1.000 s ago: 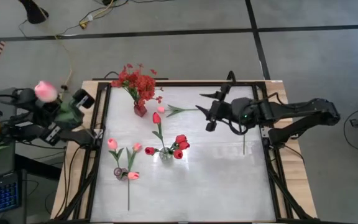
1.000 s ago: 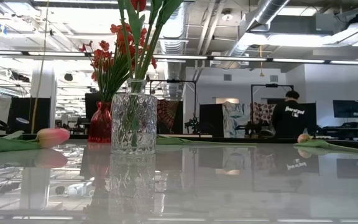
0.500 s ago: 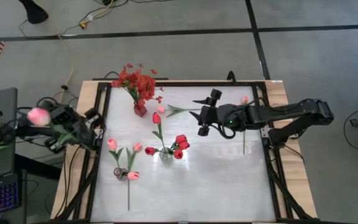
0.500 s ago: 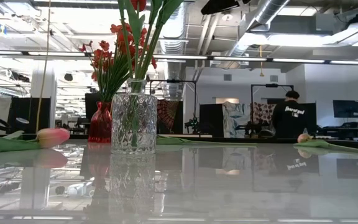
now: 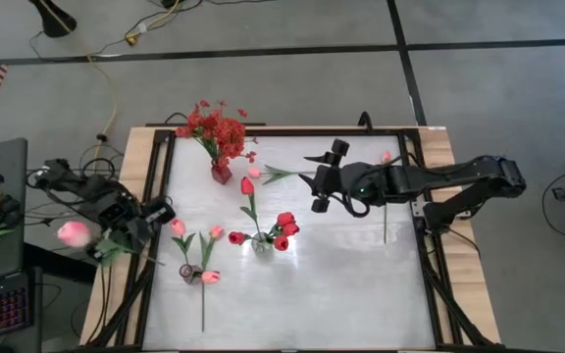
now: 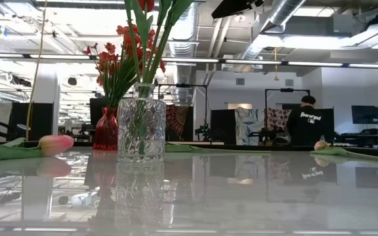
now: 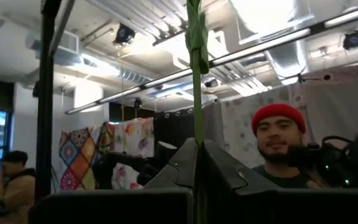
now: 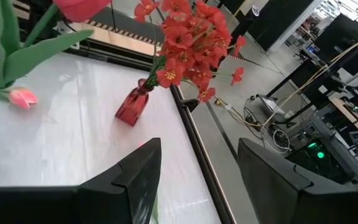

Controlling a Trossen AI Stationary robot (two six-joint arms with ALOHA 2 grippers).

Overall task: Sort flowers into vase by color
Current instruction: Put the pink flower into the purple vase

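Left gripper [image 5: 137, 227]: fingers pressed together on the green stem [image 7: 196, 93] of 1 pink tulip [image 5: 72, 233], poised over the table's left frame rail [image 5: 155, 206]. The bud hangs outboard of that rail, off the tabletop [image 5: 351, 275]; in the left wrist view the stem runs up between the fingers and out past the picture's edge, so the bud is cut off there.

Right gripper [image 5: 320, 186]: fingers spread, nothing between them, hovering above the far middle of the tabletop. Open white surface lies on its near side and toward the right rail.

Items beside the right gripper:
- Red vase [image 5: 221, 174] with a bushy red spray [image 5: 216, 127], near the far edge, toward the left arm.
- 1 loose tulip [image 5: 263, 174] lying flat between that vase and the fingers.
- Clear glass vase [image 5: 261, 242] holding red tulips [image 5: 284, 227], on the near-left side of the gripper.

Items just inboard of the left gripper:
- 3 pink tulips [image 5: 178, 226] around a small dark vase [image 5: 188, 274]; 1 stem reaches toward the near edge.

Hard to make out:
- A thin stem [image 5: 385, 227] by the right rail; its pink bud [image 5: 386, 156] shows just beyond the right arm, which hides part of the stem.
- In the low view only the right arm's dark underside shows at the top edge; a person stands in the room beyond.
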